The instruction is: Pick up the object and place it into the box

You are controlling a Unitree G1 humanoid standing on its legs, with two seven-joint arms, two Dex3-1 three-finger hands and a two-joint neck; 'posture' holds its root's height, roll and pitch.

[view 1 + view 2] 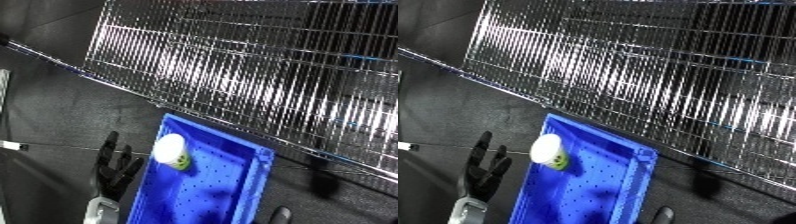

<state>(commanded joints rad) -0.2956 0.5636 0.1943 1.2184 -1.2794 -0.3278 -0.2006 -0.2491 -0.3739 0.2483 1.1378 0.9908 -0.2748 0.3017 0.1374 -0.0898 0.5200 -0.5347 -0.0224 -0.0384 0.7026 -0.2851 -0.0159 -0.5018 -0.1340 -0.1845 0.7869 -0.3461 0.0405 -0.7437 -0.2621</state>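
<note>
Left hand open beside blue bin holding white, green-labelled container.

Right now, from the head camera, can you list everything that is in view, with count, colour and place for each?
bin: one, blue, perforated floor, lower middle on the dark surface.
bottle: one, white with a green end, at the bin's left wall near its far corner; whether it rests on the floor of the bin cannot be told.
wire rack: one, shiny metal grid, across the upper part of the view behind the bin.
left hand: one, black, fingers straight, just outside the bin's left wall, holding nothing.
right hand: one, black, only a tip shows at the lower edge by the bin's right side.
</note>
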